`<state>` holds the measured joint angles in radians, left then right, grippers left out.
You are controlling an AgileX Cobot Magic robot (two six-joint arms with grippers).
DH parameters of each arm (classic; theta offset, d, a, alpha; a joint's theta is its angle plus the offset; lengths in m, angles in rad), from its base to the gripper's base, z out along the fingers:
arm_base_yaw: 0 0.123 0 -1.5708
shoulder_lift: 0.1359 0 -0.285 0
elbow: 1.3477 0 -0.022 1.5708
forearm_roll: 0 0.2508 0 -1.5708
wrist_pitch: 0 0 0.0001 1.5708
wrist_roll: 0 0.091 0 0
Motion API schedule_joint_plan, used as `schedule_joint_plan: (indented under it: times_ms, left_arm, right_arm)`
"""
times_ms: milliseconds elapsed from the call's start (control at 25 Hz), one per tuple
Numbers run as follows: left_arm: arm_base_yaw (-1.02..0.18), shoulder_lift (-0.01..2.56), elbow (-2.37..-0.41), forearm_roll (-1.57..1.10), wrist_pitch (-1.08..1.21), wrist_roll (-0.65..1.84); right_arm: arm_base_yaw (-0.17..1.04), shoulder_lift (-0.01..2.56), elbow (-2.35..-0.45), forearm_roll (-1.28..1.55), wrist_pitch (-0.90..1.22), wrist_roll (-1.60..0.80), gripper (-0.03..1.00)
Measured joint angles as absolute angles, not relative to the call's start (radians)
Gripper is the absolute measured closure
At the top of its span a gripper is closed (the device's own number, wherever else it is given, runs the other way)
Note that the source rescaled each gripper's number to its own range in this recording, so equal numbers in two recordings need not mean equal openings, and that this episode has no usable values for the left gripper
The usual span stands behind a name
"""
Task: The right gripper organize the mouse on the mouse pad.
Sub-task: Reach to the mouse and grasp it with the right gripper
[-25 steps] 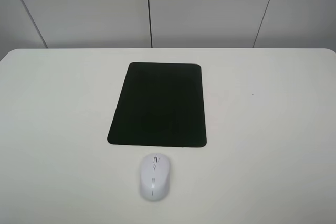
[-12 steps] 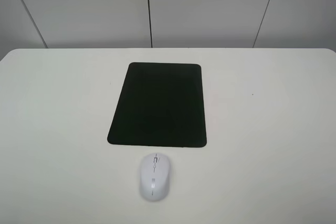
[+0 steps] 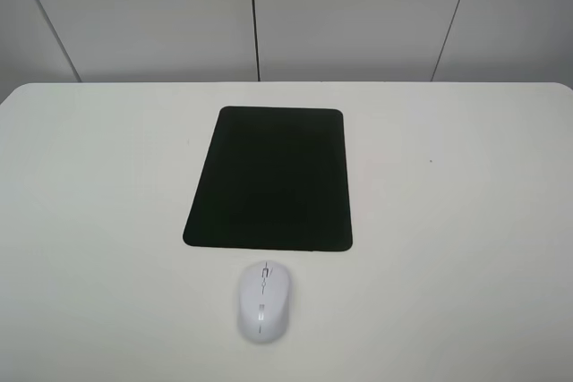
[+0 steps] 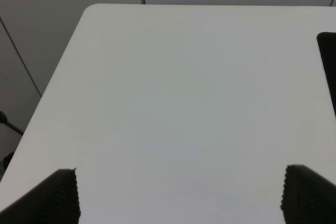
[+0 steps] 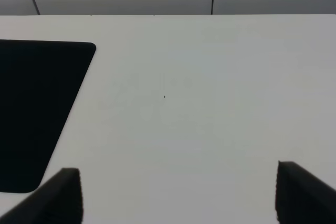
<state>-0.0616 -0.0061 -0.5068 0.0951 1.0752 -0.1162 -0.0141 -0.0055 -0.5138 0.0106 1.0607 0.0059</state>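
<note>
Mouse (image 3: 261, 301): white, lying on the bare table (image 3: 448, 221) just beside the near short edge of the black mouse pad (image 3: 269, 178). It is close to the pad but not touching it, and its scroll wheel points toward the pad.

Change over the last second: none. Mouse and pad sit exactly where the two preceding high views show them, and no arm enters that camera's field.

Finding: the task is not yet begun. The approach to the mouse is still to be made, and the pad's whole surface is free to receive it.

Right hand (image 5: 178, 195): fingers spread wide, with only the two dark tips showing in its wrist view. It holds nothing and touches nothing — white table lies between the tips, a corner of the pad is off to one side, and the mouse is not in that view.

Left hand (image 4: 178, 198): likewise wide and empty over bare table, with only a sliver of the pad at the frame edge.
</note>
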Motion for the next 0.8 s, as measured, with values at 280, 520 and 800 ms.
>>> schedule_joint_plan:
  times_ms: [280,520,800]
  left_arm:
    - [-0.062,-0.006,-0.507,0.095,1.075,-0.116]
    - [-0.062,-0.006,-0.507,0.095,1.075,-0.116]
    - [-0.062,-0.006,-0.507,0.095,1.075,-0.116]
  right_arm:
    - [-0.014,-0.005,-0.514,0.011,1.061,0.006,0.06]
    - [-0.014,-0.005,-0.514,0.011,1.061,0.006,0.06]
    - [-0.014,-0.005,-0.514,0.011,1.061,0.006,0.06]
